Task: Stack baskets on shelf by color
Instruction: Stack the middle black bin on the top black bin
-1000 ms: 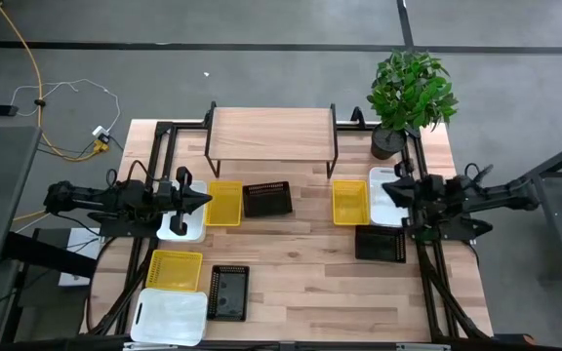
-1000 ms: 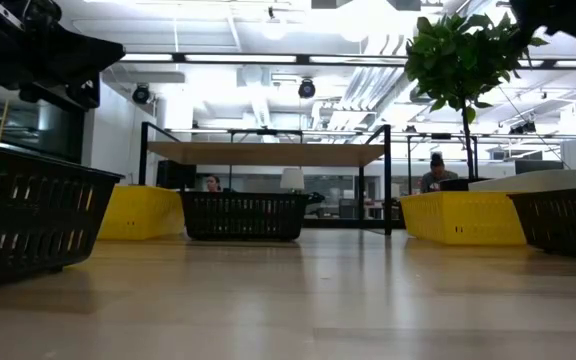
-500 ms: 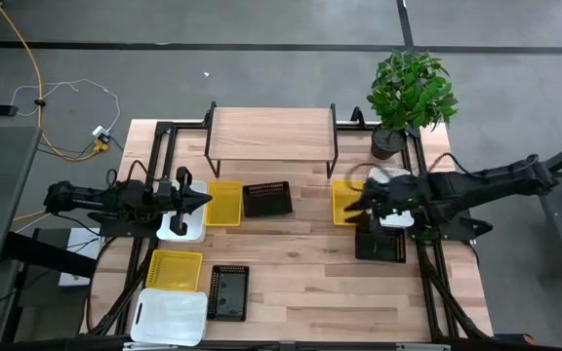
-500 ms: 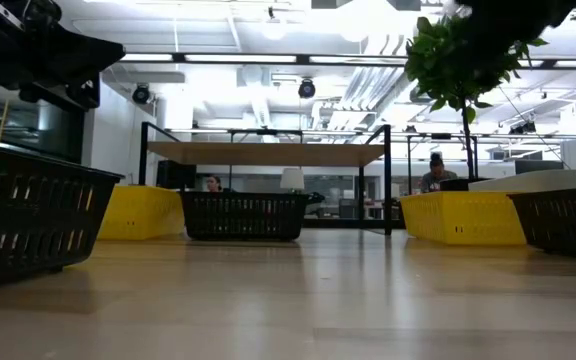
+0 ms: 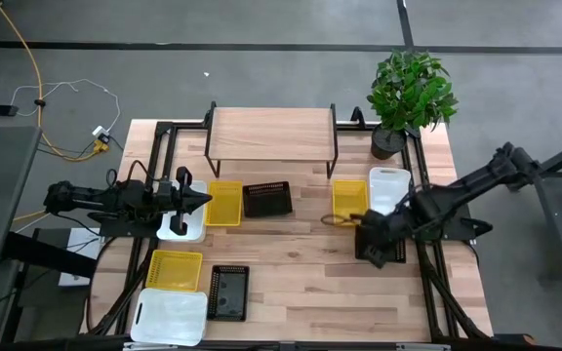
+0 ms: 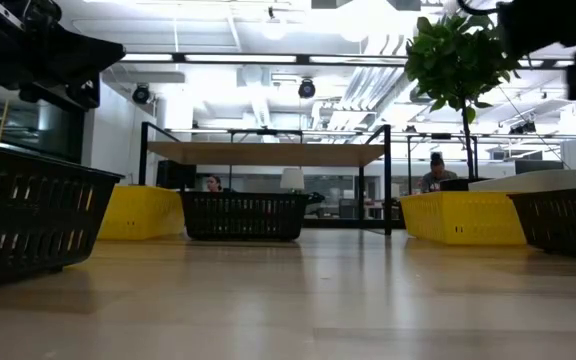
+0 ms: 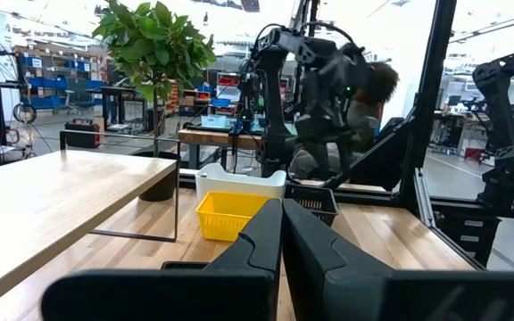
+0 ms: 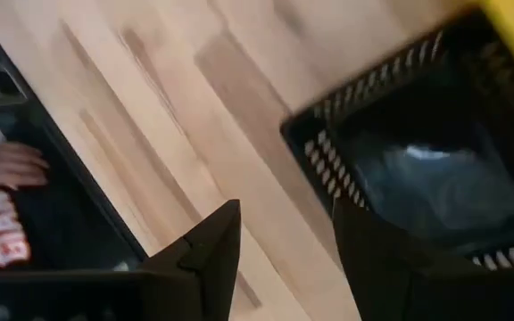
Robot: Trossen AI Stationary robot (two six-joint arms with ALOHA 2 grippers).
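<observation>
Black mesh basket (image 5: pixel 381 244) near the table's right edge is what we are reaching for: right gripper (image 8: pixel 279 234) hovering over its rim, fingers parted, nothing held. We are advising straddling one wall squarely. Left gripper (image 7: pixel 281 234) clenched, waiting beside the left-edge white basket (image 5: pixel 180 226).

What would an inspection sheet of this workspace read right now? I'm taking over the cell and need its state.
Surface: light wooden tabletop, flat, bare in the middle.
Job's things: low wooden shelf on black legs, top bare; yellow, black and white plastic baskets on the table, none stacked; black mesh basket under the right arm.
Clutter: potted green plant at the far right corner.
Grippers: left gripper shut, idle by a white basket; right gripper open, over the black mesh basket's near rim, holding nothing.
Cables: yellow cable and white wires on the floor, left.
Surroundings: grey floor; lab beyond.
</observation>
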